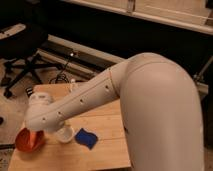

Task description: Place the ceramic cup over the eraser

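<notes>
The ceramic cup (65, 134) is a small white cup held up just over the front left of the wooden table (107, 125). The eraser (86, 138), a blue block, lies flat just right of the cup, apart from it. My gripper (58, 129) is at the low end of the long white arm, right at the cup's left rim. The wrist housing hides most of the gripper, and it reads as shut on the cup.
An orange-red bowl (28, 141) sits at the table's front left corner, just left of the wrist. A small white object (73, 83) stands at the table's back edge. A black office chair (20, 52) stands on the floor at the far left.
</notes>
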Controlling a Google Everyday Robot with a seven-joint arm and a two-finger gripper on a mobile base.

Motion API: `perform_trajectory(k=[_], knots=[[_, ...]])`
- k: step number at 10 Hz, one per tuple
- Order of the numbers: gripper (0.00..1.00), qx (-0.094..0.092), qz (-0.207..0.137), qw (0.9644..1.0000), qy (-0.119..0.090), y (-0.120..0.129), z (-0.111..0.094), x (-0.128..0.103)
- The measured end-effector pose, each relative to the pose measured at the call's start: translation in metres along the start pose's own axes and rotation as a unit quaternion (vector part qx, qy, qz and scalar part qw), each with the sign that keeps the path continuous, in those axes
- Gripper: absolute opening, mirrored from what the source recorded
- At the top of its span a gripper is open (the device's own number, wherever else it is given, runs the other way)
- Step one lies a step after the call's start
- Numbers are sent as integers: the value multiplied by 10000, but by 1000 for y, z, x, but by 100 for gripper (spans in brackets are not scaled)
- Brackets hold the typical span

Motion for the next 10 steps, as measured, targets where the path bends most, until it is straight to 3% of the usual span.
perform_trajectory(k=[1, 4, 8, 10], knots=[[0, -37, 167, 9995, 266, 14, -23, 27], [0, -164, 328, 9964, 762, 42, -79, 102], [0, -126, 85, 9952, 968, 12, -121, 182], [0, 1, -48, 9953, 969, -8, -130, 210]])
